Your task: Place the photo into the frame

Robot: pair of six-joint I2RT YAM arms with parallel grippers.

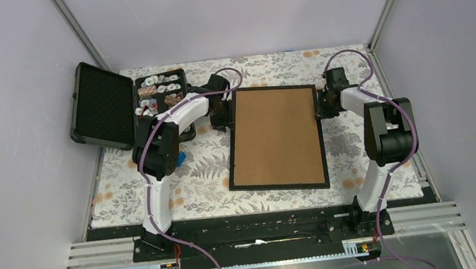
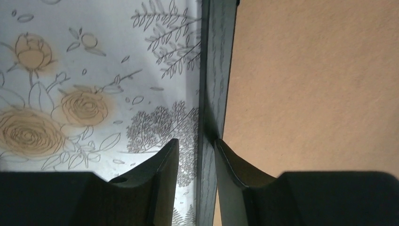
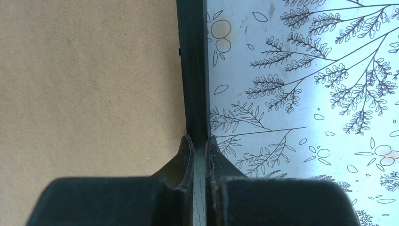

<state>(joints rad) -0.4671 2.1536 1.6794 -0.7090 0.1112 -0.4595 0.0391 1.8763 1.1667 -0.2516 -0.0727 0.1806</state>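
The frame (image 1: pixel 276 137) lies back up on the flowered cloth, its brown board edged by thin black moulding. The photo is out of view. My left gripper (image 1: pixel 225 112) is at the frame's left edge near the far corner. In the left wrist view it (image 2: pixel 196 143) straddles the moulding (image 2: pixel 216 70), open: the inner finger touches it, the outer finger stands apart with cloth showing between. My right gripper (image 1: pixel 322 103) is at the right edge near the far corner. In the right wrist view it (image 3: pixel 199 140) is shut on the moulding (image 3: pixel 192 70).
An open black case (image 1: pixel 102 106) with a foam-lined lid stands at the far left; its tray (image 1: pixel 159 92) holds several small items, close behind my left arm. Grey walls enclose the table on three sides. The flowered cloth (image 1: pixel 193 180) covers the table.
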